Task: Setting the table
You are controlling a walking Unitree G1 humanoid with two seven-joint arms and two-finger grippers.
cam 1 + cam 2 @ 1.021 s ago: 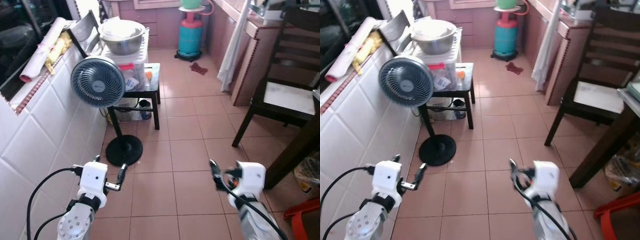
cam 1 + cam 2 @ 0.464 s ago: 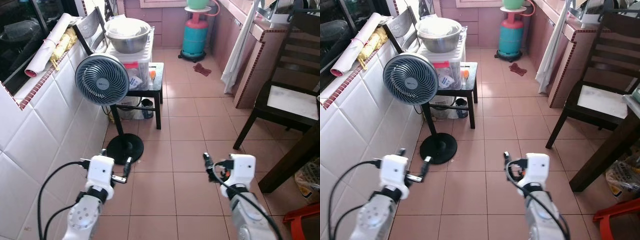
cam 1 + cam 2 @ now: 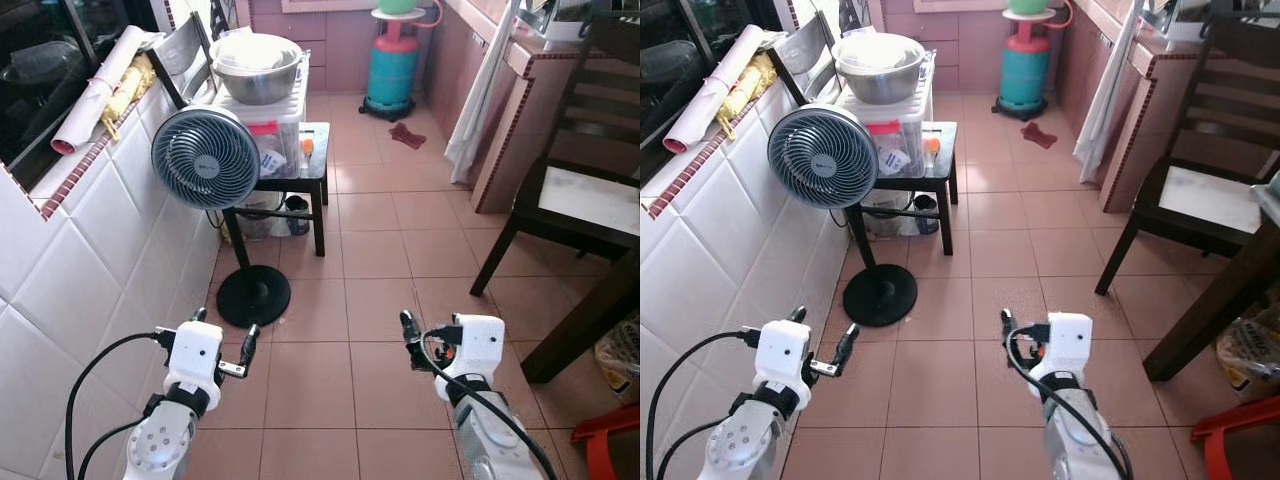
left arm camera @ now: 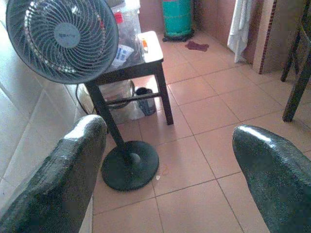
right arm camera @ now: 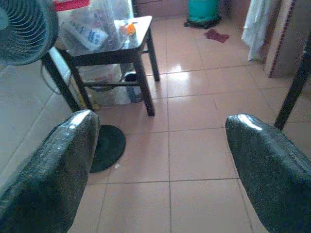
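Observation:
Both arms are held out low over the tiled floor. My left gripper [image 3: 225,328] is open with nothing between its fingers [image 4: 63,179]; it points toward the base of a standing fan [image 3: 205,160]. My right gripper [image 3: 412,335] is open too and holds nothing, its fingers [image 5: 272,170] spread over bare floor. A dark wooden table leg [image 3: 585,320] and a dark chair [image 3: 585,200] stand at the right. A metal bowl [image 3: 258,72] rests on a plastic box on a small black table [image 3: 305,170], well ahead of both grippers.
A white tiled wall [image 3: 80,270] runs close along my left, with a rolled sheet on its ledge. A teal gas cylinder [image 3: 391,65] stands at the far end, a cloth [image 3: 405,135] on the floor near it. A red stool [image 3: 610,440] sits at bottom right.
The view has shifted a little as I move. Both arms keep much the same pose, with their grippers open and holding nothing.

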